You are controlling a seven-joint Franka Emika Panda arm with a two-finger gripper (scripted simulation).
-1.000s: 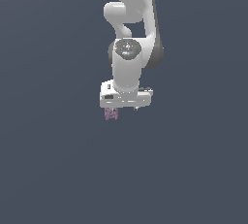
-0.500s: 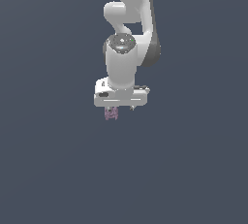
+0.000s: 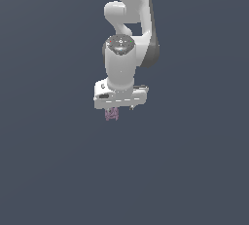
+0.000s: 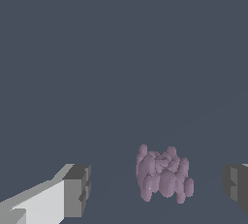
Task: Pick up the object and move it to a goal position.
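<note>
Plain dark grey-blue ground (image 3: pixel 53 170), uniform in both views, faint straight line across it

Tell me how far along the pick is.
Done: the claw is near the pinkish-purple object, above it. In hand: lining up, claw still open; gaps still show on both sides, so nothing is gripped. Left: grasp, lift, carry to the goal, which isn't visible.
</note>
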